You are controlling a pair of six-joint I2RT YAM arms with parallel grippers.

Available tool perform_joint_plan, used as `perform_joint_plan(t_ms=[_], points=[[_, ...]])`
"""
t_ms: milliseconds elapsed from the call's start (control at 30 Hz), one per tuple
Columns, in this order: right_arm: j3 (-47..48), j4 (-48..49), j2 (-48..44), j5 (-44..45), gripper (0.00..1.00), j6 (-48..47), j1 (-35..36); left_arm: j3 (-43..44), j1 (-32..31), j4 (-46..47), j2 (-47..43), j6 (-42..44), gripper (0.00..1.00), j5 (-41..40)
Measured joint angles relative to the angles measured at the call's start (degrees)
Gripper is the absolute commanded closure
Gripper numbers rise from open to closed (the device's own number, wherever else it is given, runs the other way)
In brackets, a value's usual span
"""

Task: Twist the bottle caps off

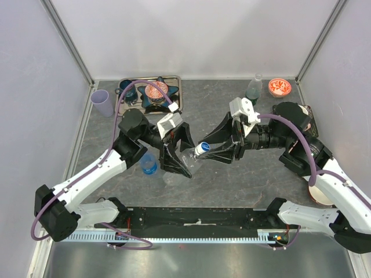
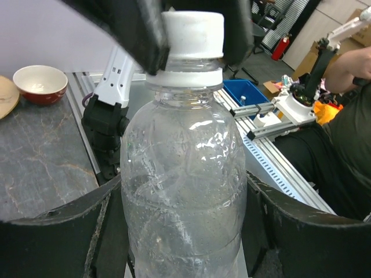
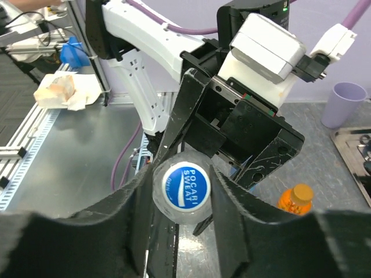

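- Right gripper fills the bottom of its own view. Its black jaws are opening round the white and blue cap, one on each side.
- Left gripper has its jaws closed round the body of the clear bottle. The bottle is in the middle of the top view, tipped so the cap points at the right gripper.
- That cap stands raised above the neck ring, but it is not off yet.
- Three more look left to do:
  - a blue cap at centre left of the top view
  - an orange cap at lower right of the right wrist view
  - a pale cap at upper right of the top view, too small to tell its colour
- No loose cap shows on the desk, so I think the job is near its start.
- A purple cup and a metal tray are at upper left, and a red bowl is at upper right. None of them blocks the arms.
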Motion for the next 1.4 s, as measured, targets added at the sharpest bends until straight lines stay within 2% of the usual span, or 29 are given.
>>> perform_joint_plan(t_ms=[33, 167, 333, 467, 600, 767, 933, 1200, 1400], points=[[0.0, -0.1, -0.1, 0.9, 0.39, 0.8, 0.0, 0.6, 0.2, -3.0, -0.2, 1.9, 0.63, -0.4], [1.0, 0.0, -1.2, 4.5, 0.30, 2.4, 0.2, 3.3, 0.9, -14.1, -0.4, 9.4, 0.61, -2.4], [2.7, 1.0, -2.4, 7.5, 0.18, 3.6, 0.3, 3.8, 1.1, -20.9, -0.9, 13.7, 0.61, -4.4], [3.0, 2.5, -2.7, 13.6, 0.15, 5.4, 0.4, 3.8, 1.2, -23.9, -1.2, 15.7, 0.62, -7.0], [3.0, 3.7, -2.3, 23.4, 0.15, 8.6, 0.5, 3.8, 1.2, -25.8, -2.5, 17.7, 0.62, -14.1], [3.7, 3.8, -0.2, 36.9, 0.16, 15.4, 0.5, 2.3, 0.0, -27.6, -7.3, 22.3, 0.61, -31.2], [4.9, 2.0, 3.1, 44.6, 0.15, 22.1, 0.5, 0.6, -5.1, -28.9, -11.6, 28.4, 0.61, -51.8], [6.1, 0.9, 7.7, 48.3, 0.16, 29.1, 0.5, 0.6, -13.7, -30.7, -11.7, 36.9, 0.60, -81.4], [6.5, 0.9, 10.0, 48.7, 0.19, 30.8, 0.5, 0.6, -17.7, -31.7, -9.6, 41.0, 0.60, -92.5]])
